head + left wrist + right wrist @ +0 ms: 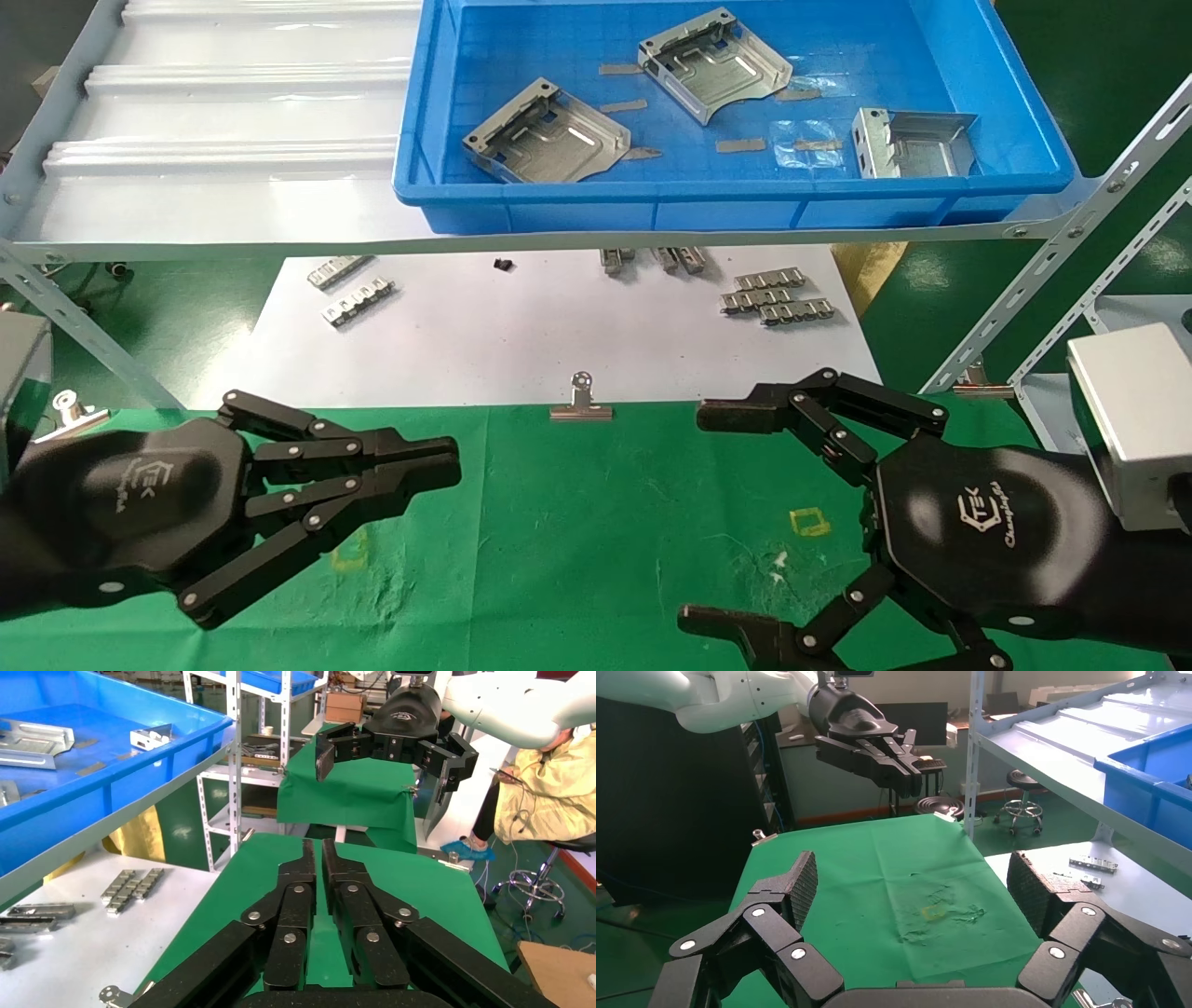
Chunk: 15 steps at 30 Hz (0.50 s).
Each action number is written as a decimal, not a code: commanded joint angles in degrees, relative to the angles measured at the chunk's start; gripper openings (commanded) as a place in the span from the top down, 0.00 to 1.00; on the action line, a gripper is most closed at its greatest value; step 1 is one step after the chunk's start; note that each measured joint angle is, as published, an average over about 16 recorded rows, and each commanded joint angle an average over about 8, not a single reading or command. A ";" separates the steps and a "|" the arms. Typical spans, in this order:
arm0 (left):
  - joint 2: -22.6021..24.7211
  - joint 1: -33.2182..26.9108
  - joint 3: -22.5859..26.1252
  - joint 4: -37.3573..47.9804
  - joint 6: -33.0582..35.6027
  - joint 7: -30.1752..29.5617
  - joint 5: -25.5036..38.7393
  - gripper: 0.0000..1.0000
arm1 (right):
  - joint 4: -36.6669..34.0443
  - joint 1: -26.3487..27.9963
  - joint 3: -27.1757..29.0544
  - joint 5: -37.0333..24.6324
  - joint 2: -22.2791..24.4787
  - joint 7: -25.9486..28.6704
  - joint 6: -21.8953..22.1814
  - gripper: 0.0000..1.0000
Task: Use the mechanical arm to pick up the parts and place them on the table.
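Three silver sheet-metal parts lie in a blue bin on the shelf: one at the left, one at the back, one at the right. All three show in the left wrist view. My left gripper hovers over the green table at the front left, shut and empty; it also shows in the left wrist view. My right gripper hovers at the front right, wide open and empty, with green cloth between its pads.
A white sheet behind the green cloth carries small ribbed strips. A silver binder clip sits on the cloth's far edge. The pale grey ribbed shelf and its slanted struts overhang the back. A yellow square mark lies near the right gripper.
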 commanded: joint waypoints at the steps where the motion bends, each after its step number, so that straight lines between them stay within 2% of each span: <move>1: 0.00 0.00 0.00 0.00 0.00 0.00 0.00 1.00 | 0.00 0.00 0.00 0.00 0.00 0.00 0.00 0.00; 15: 0.00 0.00 0.00 0.00 0.00 0.00 0.00 1.00 | 0.08 0.97 0.32 -0.50 0.30 0.00 0.71 0.00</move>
